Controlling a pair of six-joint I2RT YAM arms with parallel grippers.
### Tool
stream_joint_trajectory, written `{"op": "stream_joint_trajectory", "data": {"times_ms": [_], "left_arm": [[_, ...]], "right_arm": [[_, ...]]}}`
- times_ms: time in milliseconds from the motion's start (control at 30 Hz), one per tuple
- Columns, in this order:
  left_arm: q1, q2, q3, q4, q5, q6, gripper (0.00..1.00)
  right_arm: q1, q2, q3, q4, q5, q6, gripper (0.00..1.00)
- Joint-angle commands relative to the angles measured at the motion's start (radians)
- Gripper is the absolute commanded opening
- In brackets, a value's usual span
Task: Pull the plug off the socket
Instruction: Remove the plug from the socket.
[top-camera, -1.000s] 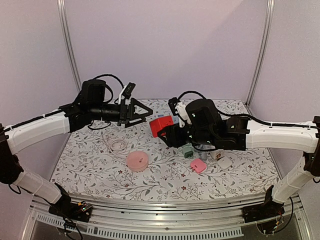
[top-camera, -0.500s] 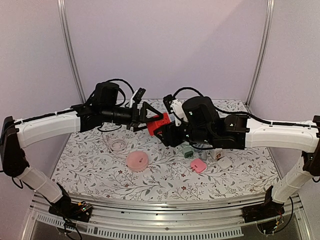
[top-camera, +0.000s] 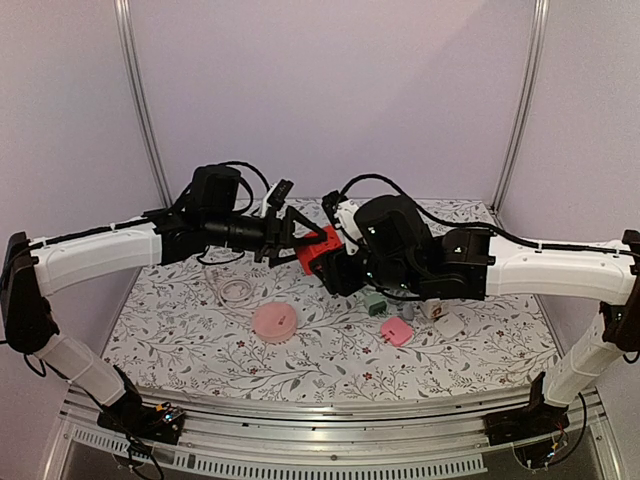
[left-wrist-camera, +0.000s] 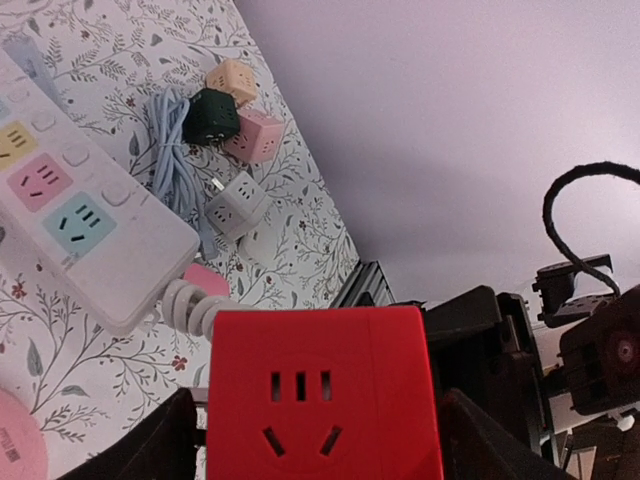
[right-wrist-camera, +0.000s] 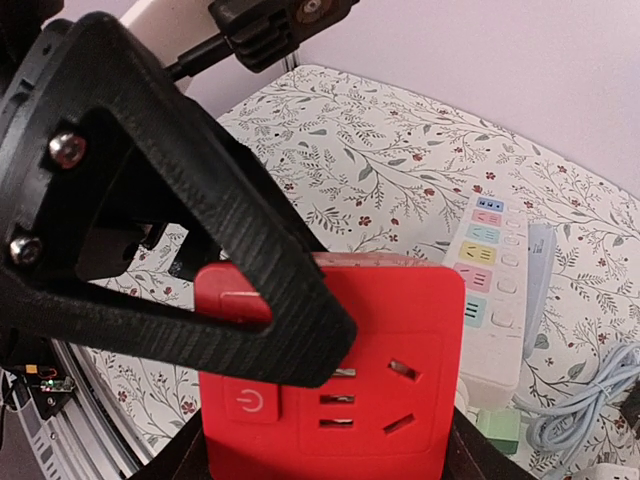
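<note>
1. We see the red socket cube (top-camera: 322, 248) held in the air above the table (top-camera: 190, 335), between the two arms and well clear of the white power strip (left-wrist-camera: 70, 200) lying below.
2. The right hand (top-camera: 332, 268) is clenched on the cube from its own side. Its wrist view shows the cube's button face filling the gap between its jaws.
3. The left hand (top-camera: 303, 240) straddles the cube from the opposite side, with one black finger (right-wrist-camera: 200, 230) crossing the cube's face. We cannot tell whether this hand is gripping the cube or only sitting around it.
4. We cannot pick out a separate plug in any view. The faces we see show only bare socket holes.
5. We judge the main risk to be both hands gripping the same body. Pulling apart would then strain the wrists and separate nothing.
6. The cube's faces look smooth, so a shallow grip could slip under load and let the cube drop onto the strip or the small cubes (left-wrist-camera: 240, 135).
7. The hands are crowded together, so a skewed pull could knock their fingers against each other.
</note>
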Motion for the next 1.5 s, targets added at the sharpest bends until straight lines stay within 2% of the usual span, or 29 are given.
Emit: {"op": "stream_joint_trajectory", "data": {"times_ms": [0, 100, 200, 367, 600, 633, 733, 867, 1000, 1067, 1233, 1467], "left_arm": [[-0.040, -0.012, -0.019, 0.022, 0.062, -0.005, 0.85], [-0.045, -0.017, -0.022, 0.032, 0.066, -0.005, 0.91], [-0.047, -0.016, -0.022, 0.035, 0.069, -0.005, 0.90], [-0.050, -0.002, -0.036, 0.043, 0.083, -0.021, 0.79], [-0.054, -0.013, -0.066, 0.110, 0.092, -0.044, 0.51], [-0.053, -0.016, -0.067, 0.108, 0.091, -0.040, 0.45], [-0.045, -0.026, -0.069, 0.095, 0.087, -0.027, 0.30], [0.004, -0.023, -0.063, 0.098, 0.153, -0.024, 0.19], [0.068, 0.001, -0.005, 0.070, 0.280, 0.038, 0.15], [0.097, 0.026, 0.031, 0.022, 0.342, 0.077, 0.12], [0.141, 0.075, 0.085, 0.018, 0.452, 0.137, 0.08], [0.193, 0.114, 0.115, 0.037, 0.496, 0.207, 0.07]], "right_arm": [[-0.001, 0.013, 0.054, 0.058, 0.036, 0.002, 0.10], [-0.002, 0.019, 0.060, 0.058, 0.030, 0.000, 0.10], [-0.002, 0.022, 0.064, 0.058, 0.029, 0.001, 0.10], [-0.002, 0.015, 0.060, 0.067, 0.031, 0.006, 0.10], [-0.002, 0.011, 0.051, 0.083, 0.042, 0.010, 0.12], [-0.002, 0.013, 0.050, 0.083, 0.044, 0.010, 0.14], [-0.002, 0.008, 0.036, 0.087, 0.047, 0.009, 0.31], [-0.002, -0.021, -0.002, 0.092, 0.052, 0.004, 0.52], [-0.002, -0.067, -0.065, 0.103, 0.041, -0.008, 0.67], [-0.001, -0.092, -0.099, 0.112, 0.031, -0.009, 0.73], [-0.002, -0.147, -0.163, 0.127, 0.008, -0.027, 0.86], [-0.002, -0.175, -0.206, 0.133, -0.001, -0.095, 0.93]]}}
